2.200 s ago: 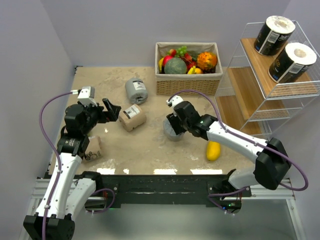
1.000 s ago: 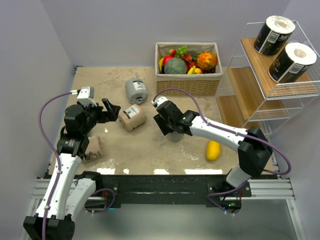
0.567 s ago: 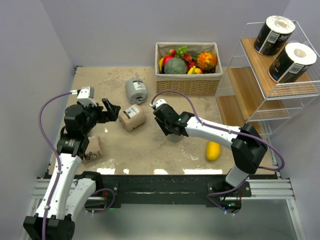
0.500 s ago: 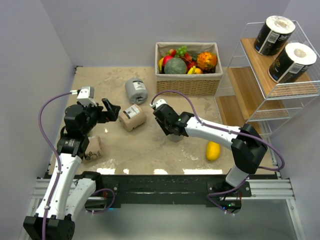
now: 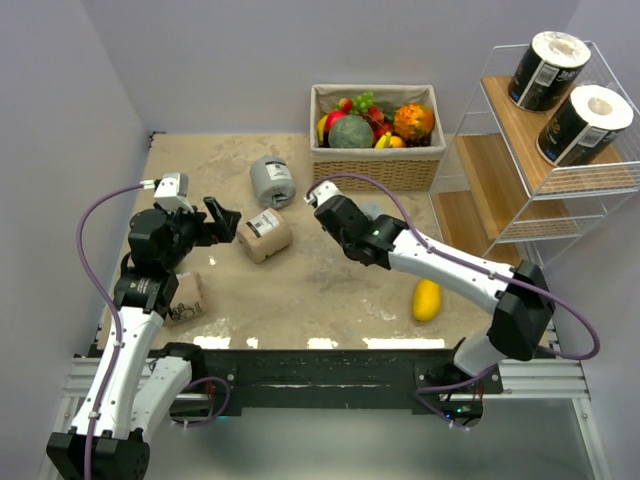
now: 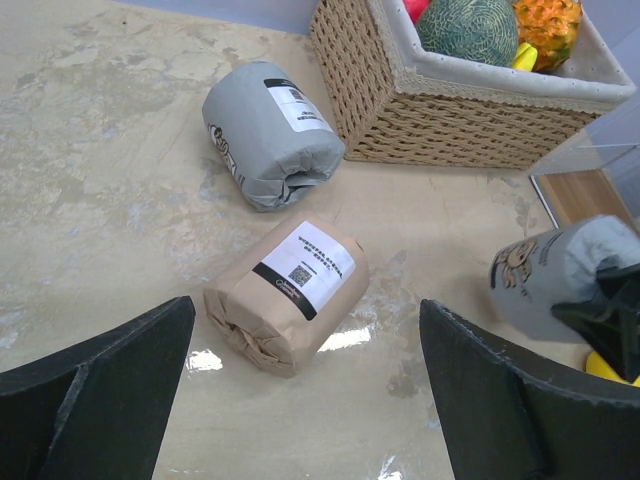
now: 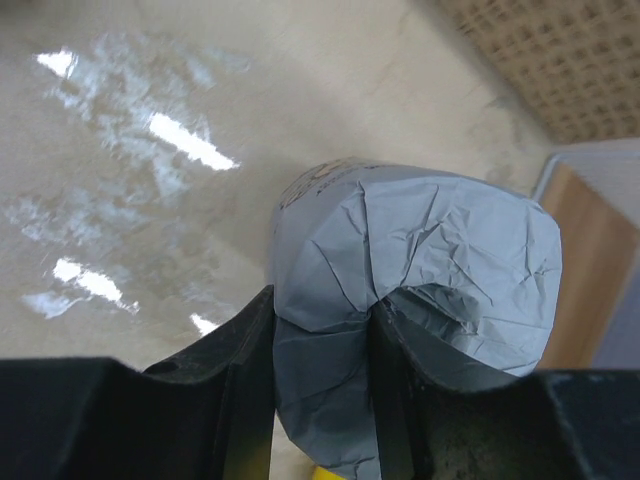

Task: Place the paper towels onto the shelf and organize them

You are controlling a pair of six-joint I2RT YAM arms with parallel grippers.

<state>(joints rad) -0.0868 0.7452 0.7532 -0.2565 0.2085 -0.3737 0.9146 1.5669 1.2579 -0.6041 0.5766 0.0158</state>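
The right fingers (image 7: 240, 350) clamp a grey roll (image 7: 430, 260) at mid-frame in the overhead view. The left fingers (image 6: 110, 390) are spread wide, short of a tan roll (image 6: 290, 290) lying on the surface (image 6: 100, 200).

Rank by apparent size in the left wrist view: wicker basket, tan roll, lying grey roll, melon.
1. wicker basket
2. tan roll and lying grey roll, too alike to rank
3. melon, partly cut off

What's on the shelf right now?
On the top board: a rear black roll and a front black roll, both on end. Lower boards show bare wood; parts beneath the top board are hidden.
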